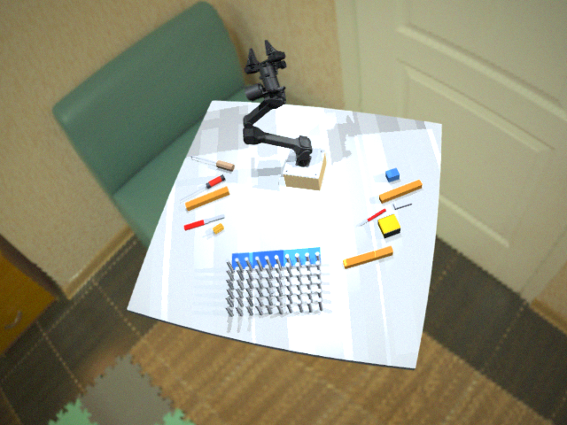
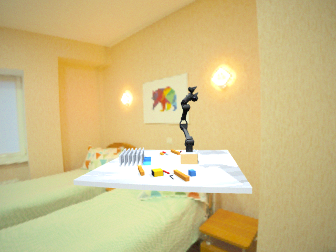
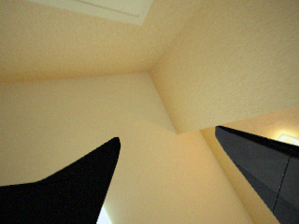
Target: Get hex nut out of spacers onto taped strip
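My gripper (image 1: 259, 45) (image 2: 197, 90) (image 3: 165, 135) is open and empty, raised high beyond the table's back edge, far from spacers and tools. Rows of thin metal spacers (image 2: 132, 157) stand upright on the table. The blue taped strip (image 1: 298, 251) (image 2: 147, 160) lies along their arm-facing side. I cannot make out the nut. At the left of the top view lie a wooden-handled tool (image 1: 225, 166), a red-and-black-handled tool (image 1: 214, 181) and a red-handled tool (image 1: 194, 224). At the right lie another red-handled tool (image 1: 376, 215) (image 2: 166, 171) and a dark bent piece.
Orange bars (image 1: 207, 198) (image 1: 400, 190) (image 1: 368, 257) lie on both sides of the table. A blue block (image 1: 392, 174) (image 2: 192, 172) and a yellow-black block (image 1: 389, 225) (image 2: 157, 172) lie at the right, a small orange piece (image 1: 218, 227) at the left. The arm stands on a wooden base (image 1: 302, 181).
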You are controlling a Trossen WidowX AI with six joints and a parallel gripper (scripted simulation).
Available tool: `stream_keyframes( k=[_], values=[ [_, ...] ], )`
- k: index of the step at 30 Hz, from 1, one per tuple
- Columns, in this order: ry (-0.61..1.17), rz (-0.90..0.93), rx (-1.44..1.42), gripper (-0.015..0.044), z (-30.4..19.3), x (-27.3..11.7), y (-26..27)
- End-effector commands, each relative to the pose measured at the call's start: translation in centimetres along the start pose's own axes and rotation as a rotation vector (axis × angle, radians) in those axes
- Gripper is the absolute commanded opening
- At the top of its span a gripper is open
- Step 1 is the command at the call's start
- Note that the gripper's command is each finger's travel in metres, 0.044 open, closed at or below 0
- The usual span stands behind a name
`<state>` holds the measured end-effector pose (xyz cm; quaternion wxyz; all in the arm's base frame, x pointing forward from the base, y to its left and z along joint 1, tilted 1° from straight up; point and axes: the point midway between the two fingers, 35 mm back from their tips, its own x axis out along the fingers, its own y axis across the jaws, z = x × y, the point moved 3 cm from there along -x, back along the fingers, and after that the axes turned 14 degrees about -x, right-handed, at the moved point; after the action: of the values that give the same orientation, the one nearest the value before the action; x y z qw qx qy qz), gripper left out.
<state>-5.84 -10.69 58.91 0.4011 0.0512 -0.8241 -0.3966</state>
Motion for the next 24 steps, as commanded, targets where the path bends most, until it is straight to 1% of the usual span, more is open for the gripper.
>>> stream_keyframes(
  k=[1,6,11,17,24],
  values=[
    [-0.097,0.131,0.145,0.0440,4.6,-0.6,3.3],
    [-0.191,0.334,0.311,0.0440,9.8,-3.0,7.5],
    [-0.234,0.566,0.453,0.0440,13.7,-7.2,11.6],
    [-0.213,0.867,0.583,0.0440,16.4,-13.9,15.8],
    [-0.110,1.212,0.671,0.0440,17.0,-23.2,18.8]
  ],
)
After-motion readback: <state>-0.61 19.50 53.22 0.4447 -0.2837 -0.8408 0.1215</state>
